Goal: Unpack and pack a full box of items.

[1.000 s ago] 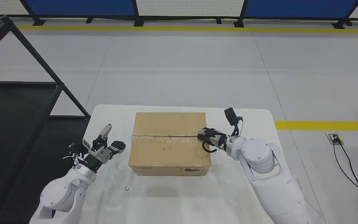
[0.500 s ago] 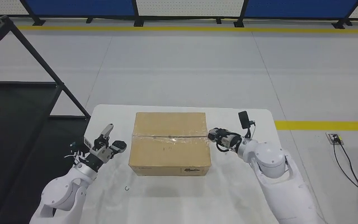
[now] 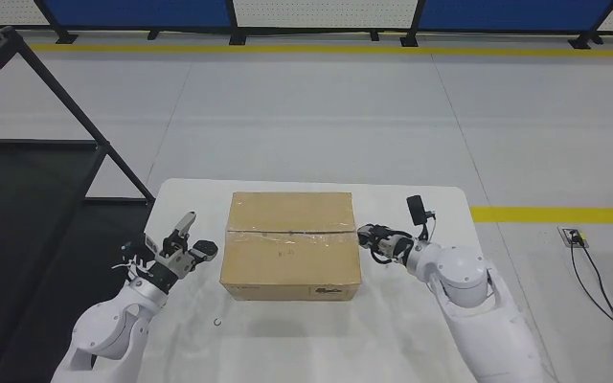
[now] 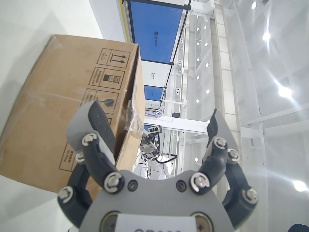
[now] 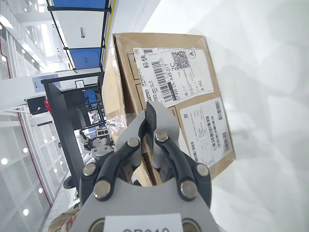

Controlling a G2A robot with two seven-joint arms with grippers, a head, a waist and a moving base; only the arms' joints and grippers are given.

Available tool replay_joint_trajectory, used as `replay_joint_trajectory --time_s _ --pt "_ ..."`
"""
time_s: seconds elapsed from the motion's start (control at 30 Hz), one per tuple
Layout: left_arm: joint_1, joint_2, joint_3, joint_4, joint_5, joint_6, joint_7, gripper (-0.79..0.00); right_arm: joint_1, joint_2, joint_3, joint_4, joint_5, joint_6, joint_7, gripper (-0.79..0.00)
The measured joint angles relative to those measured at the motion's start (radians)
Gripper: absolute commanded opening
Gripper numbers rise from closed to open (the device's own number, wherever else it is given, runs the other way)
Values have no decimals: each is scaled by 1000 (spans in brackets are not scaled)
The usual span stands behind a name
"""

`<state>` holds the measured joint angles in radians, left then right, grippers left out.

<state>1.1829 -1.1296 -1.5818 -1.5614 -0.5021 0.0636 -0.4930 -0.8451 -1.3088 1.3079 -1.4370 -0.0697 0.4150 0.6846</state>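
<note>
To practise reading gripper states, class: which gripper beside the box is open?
The left gripper: its fingers stand wide apart, while the right gripper is pinched shut beside the box.

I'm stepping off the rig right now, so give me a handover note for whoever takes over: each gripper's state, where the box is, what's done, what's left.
Left gripper: open, empty, just off the box's left end.
Right gripper: shut, at the box's right end by the tape seam; whether it pinches tape is unclear.
Box: in the middle of the table, flaps closed, clear tape along the top.
Done: nothing unpacked.
Left: open the box, unpack it, repack it.
</note>
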Motion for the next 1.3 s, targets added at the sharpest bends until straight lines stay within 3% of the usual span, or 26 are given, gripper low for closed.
replay_joint_trajectory --time_s 0.27,0.4,0.57,0.87,1.13,1.3 --pt "7 1 -18 -4 -15 -5 4 0 -43 2 59 -112 93 -71 -85 -785" --pt "11 3 -38 -6 -28 -10 7 0 -55 5 47 -154 122 -80 -24 -785" --pt "27 5 -66 -7 -50 -19 12 0 22 -2 -49 -72 61 -18 5 -785" --pt "51 7 -89 -1 -66 -31 9 0 169 -34 -180 138 91 -7 -12 -785" --pt "60 8 -96 3 -74 -35 5 0 253 -62 -264 223 110 -13 -29 -785" --pt "64 8 -100 4 -78 -35 4 0 262 -66 -261 214 121 -32 -54 -785"
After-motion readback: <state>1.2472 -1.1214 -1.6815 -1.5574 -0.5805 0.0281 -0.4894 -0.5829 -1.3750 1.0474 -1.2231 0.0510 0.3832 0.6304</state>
